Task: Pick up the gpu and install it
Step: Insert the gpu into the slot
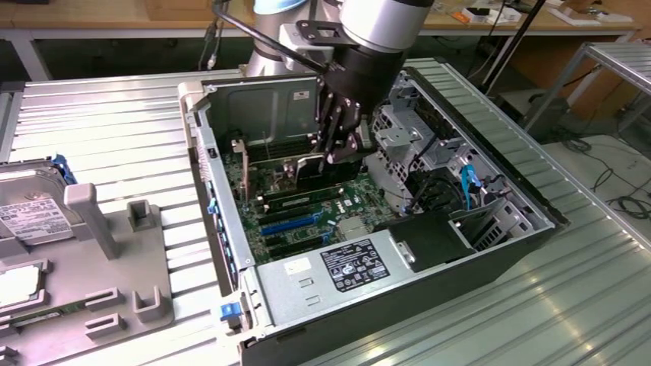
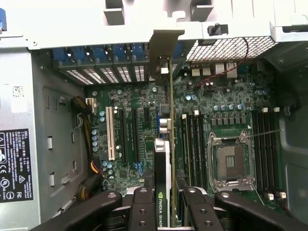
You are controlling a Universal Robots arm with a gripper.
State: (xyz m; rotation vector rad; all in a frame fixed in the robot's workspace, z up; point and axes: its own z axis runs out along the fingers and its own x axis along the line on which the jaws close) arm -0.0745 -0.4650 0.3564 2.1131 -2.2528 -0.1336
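One gripper (image 1: 341, 156) reaches down from twelve o'clock in the exterior view into an open computer case (image 1: 529, 210) that lies on its side on a ribbed metal table (image 1: 580, 305). Its black fingers (image 2: 143, 208) are clenched on the gpu (image 1: 310, 174), one on each face of the thin dark card. The card stands on edge over the green motherboard (image 1: 305, 225), in line with the expansion slots. In the wrist view the gpu (image 2: 162, 166) shows edge-on, running from between the fingers of the gripper (image 2: 163, 199) toward the back wall of the case. There its silvery end bracket (image 2: 164, 53) stands among the perforated rear slot covers (image 2: 103, 74), with its bent tab up at the rim. Whether the card's lower edge is seated in a slot cannot be told. A white slot (image 2: 109, 132) lies on one side of the card, and the processor socket (image 2: 230, 161) sits well apart on the other. In the exterior view the power supply (image 1: 341, 267) fills the six o'clock end of the case. Toward nine o'clock, apart from the case, a grey fixture (image 1: 133, 252) holds a hard drive (image 1: 26, 217) with a white label
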